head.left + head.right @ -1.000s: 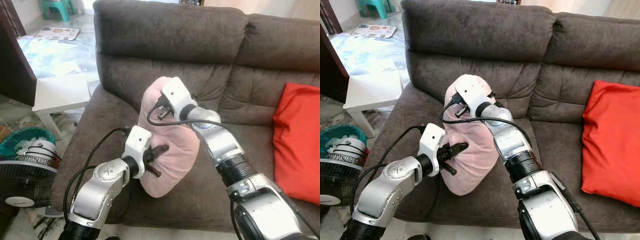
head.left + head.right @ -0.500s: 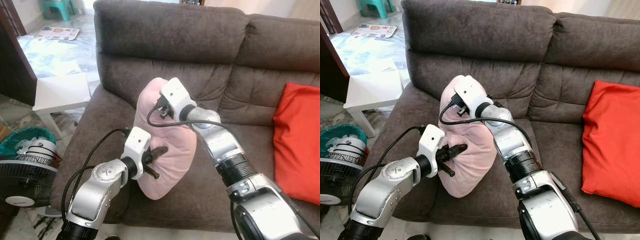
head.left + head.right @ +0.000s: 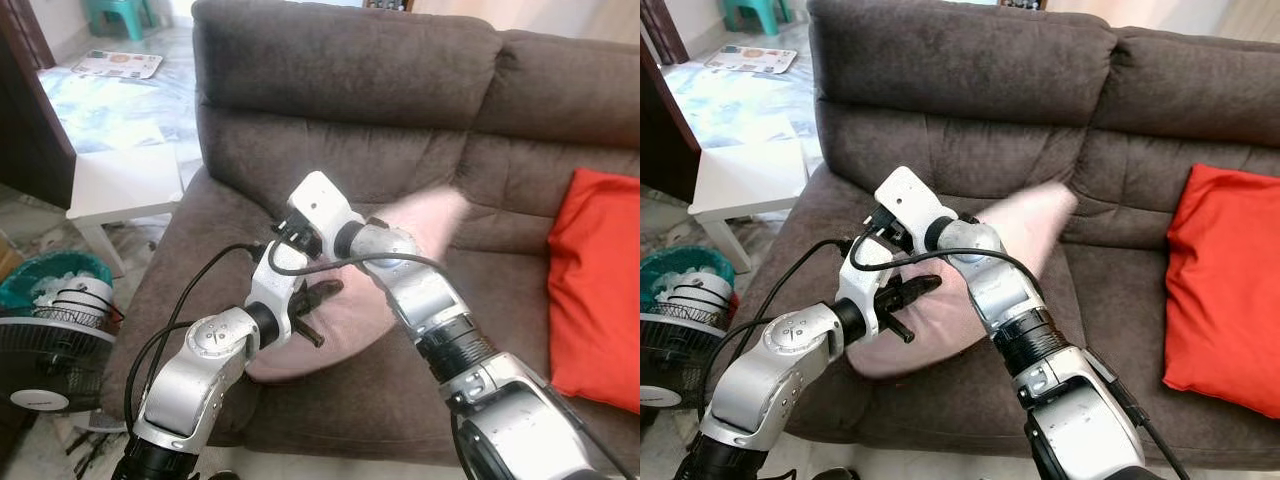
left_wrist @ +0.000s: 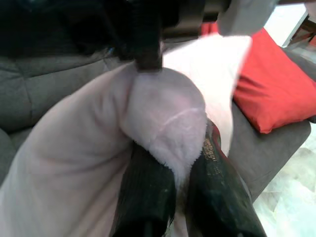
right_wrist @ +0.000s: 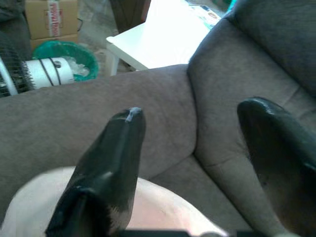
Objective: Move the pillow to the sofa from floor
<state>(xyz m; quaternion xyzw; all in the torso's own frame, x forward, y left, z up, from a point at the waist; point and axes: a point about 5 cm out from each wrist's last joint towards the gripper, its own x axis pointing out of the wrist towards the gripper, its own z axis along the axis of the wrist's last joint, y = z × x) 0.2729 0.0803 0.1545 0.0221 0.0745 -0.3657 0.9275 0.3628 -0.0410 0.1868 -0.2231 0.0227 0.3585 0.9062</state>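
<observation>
The pink pillow (image 3: 352,322) lies tilted across the seat of the brown sofa (image 3: 350,70). Its far corner (image 3: 1045,212) is blurred against the backrest. My left gripper (image 4: 180,190) is shut on a fold of the pillow's near edge, with plush fabric bulging out between its fingers. From the head it shows at the pillow's left side (image 3: 316,312). My right gripper (image 5: 195,111) is open with nothing between its fingers. It hovers just above the pillow's left end (image 3: 288,232) and faces the sofa's left armrest.
A red cushion (image 3: 595,290) leans on the right seat. Left of the sofa stand a white side table (image 3: 120,185), a green basket (image 3: 50,275) and a floor fan (image 3: 40,365). A cardboard box (image 5: 49,17) sits on the floor beyond them.
The pillow has tipped from upright to lying across the seat, its top swinging right toward the backrest. The right gripper has come off its top and moved left. The left gripper keeps its hold.
</observation>
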